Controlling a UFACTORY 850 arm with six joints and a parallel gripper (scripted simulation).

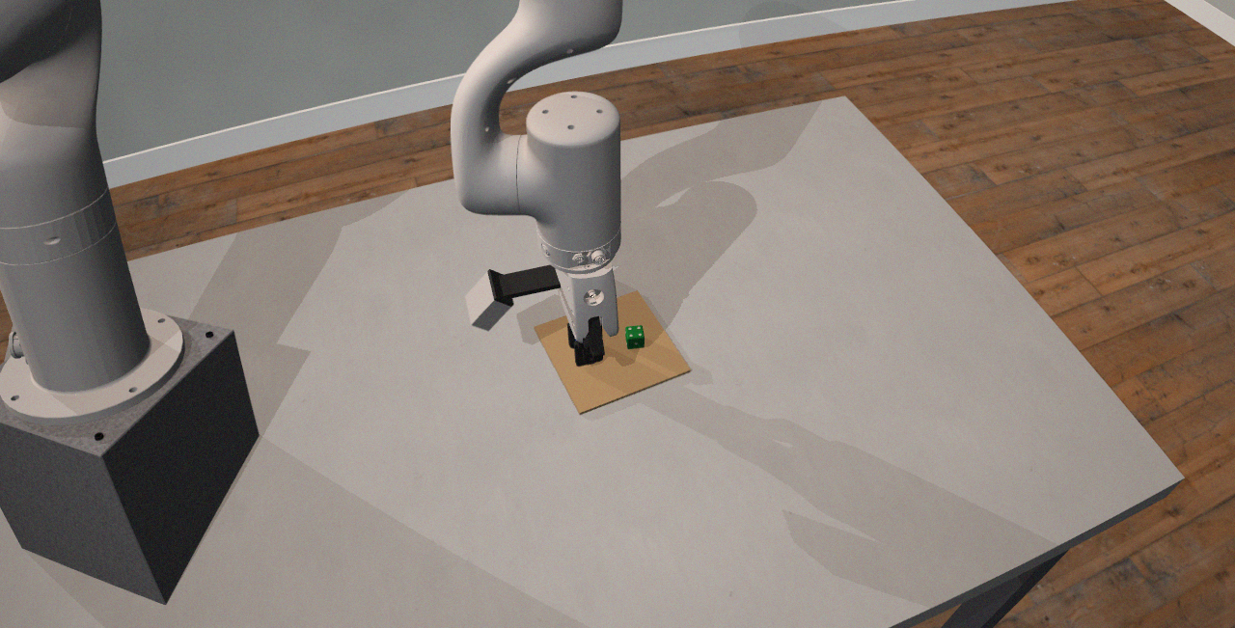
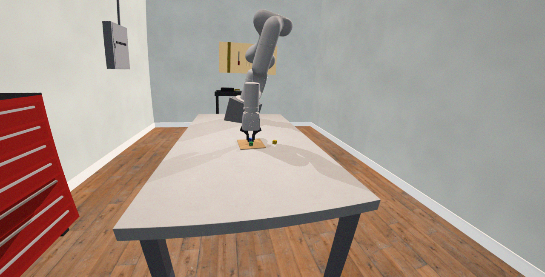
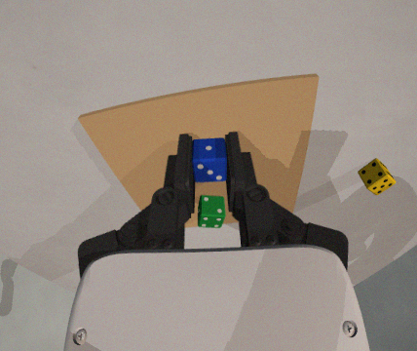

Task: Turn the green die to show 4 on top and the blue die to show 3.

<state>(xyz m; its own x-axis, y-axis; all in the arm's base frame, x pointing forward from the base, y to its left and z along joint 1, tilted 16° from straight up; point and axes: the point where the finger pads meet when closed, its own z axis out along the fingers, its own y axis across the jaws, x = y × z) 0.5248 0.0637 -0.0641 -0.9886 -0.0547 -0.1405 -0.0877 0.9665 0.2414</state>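
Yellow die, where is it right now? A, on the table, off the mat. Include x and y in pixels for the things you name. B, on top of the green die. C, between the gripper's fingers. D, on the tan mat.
A: the yellow die [image 2: 274, 141] [image 3: 376, 176] sits on the table [image 1: 414, 469] [image 2: 243, 191] [image 3: 208, 44], with tabletop showing between it and the mat's edge [image 1: 634, 392] [image 2: 263, 145] [image 3: 310, 122].

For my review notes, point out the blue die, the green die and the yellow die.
blue die [image 3: 209, 169]: wrist view, its three-pip face
green die [image 1: 634, 337] [image 3: 211, 212]: top and wrist views, its body
yellow die [image 3: 374, 175]: wrist view, its darker face
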